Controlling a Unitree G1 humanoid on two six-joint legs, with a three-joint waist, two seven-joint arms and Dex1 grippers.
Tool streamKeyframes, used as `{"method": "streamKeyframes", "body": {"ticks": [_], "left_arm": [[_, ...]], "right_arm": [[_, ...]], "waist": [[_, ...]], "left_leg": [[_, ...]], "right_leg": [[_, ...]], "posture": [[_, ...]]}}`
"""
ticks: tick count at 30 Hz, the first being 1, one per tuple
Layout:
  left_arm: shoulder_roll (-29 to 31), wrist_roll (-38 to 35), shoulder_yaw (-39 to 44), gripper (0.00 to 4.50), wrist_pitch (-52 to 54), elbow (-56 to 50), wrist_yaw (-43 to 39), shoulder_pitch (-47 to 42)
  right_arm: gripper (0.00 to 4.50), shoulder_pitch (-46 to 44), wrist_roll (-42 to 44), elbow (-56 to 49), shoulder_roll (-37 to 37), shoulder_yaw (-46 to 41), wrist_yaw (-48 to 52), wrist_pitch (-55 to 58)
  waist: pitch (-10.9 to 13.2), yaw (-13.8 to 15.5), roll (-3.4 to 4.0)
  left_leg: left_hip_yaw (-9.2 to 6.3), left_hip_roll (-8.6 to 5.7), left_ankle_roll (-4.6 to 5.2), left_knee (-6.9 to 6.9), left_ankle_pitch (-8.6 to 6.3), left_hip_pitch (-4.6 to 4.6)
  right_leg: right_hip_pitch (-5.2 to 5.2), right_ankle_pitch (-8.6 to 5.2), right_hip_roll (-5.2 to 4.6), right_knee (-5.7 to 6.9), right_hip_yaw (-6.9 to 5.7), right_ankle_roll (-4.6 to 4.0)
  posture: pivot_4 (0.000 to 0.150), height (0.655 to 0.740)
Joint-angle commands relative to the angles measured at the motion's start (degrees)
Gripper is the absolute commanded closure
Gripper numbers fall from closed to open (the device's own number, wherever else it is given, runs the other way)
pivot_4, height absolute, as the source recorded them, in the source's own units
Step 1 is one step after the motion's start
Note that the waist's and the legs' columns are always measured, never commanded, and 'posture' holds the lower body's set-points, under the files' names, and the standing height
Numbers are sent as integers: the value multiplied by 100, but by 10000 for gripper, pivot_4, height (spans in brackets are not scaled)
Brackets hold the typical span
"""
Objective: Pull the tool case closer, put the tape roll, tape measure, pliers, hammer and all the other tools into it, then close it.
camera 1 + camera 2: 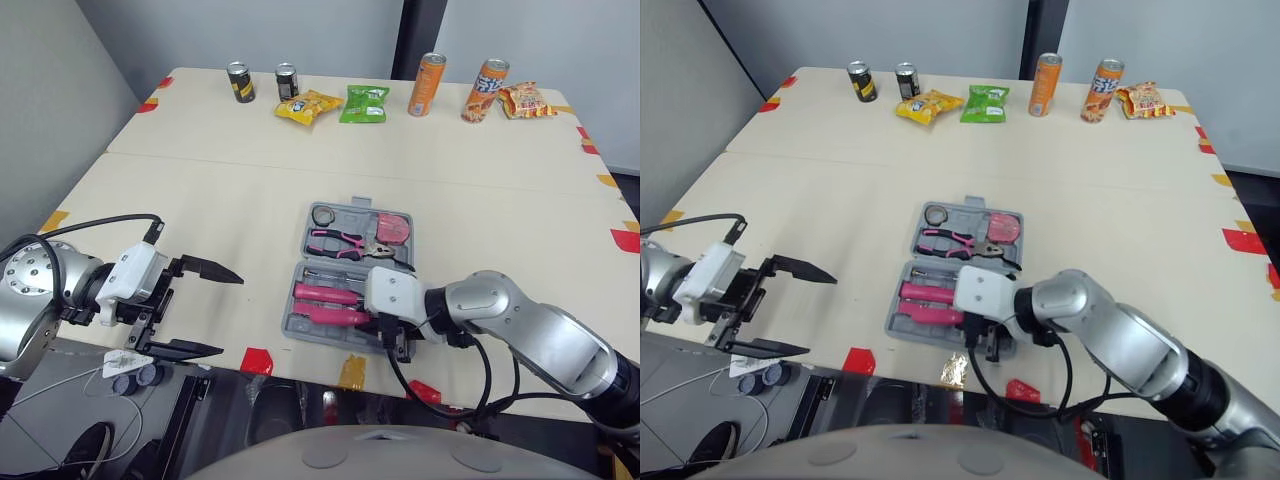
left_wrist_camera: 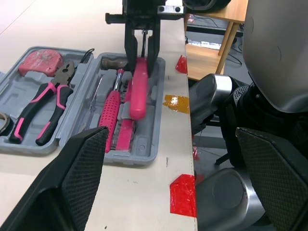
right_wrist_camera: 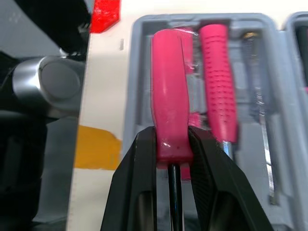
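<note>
The right gripper is closed on the shaft end of a pink-handled tool, its handle squeezed between the two black fingers over the near half of the open tool case; whether it touches the tray I cannot tell; just beside it lies a dotted pink handle; the far half holds the tape roll, pliers and tape measure; the case sits at the near table edge, beside a yellow tape mark; the left gripper is spread wide and empty, over the table edge, well apart from the case.

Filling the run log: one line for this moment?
right gripper shut on pink-handled tool in open grey plastic case | left gripper open, empty
</note>
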Motion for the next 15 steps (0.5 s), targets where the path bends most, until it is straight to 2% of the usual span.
{"method": "streamKeyframes", "body": {"ticks": [1, 15], "left_arm": [[75, -89, 203, 0, -77, -18, -276, 10], [265, -80, 153, 0, -278, 150, -276, 141]], "right_arm": [[40629, -302, -45, -194, 178, 241, -204, 429], [40629, -838, -76, 97, 755, 1000, -752, 1126]], "waist": [[0, 1, 0], [-2, 9, 0]], "left_leg": [[0, 0, -1, 0, 0, 0], [8, 13, -20, 2, -1, 6]], "right_leg": [[-1, 0, 1, 1, 1, 0], [-4, 0, 10, 13, 11, -1]], "posture": [[1500, 7400], [1500, 7400]]}}
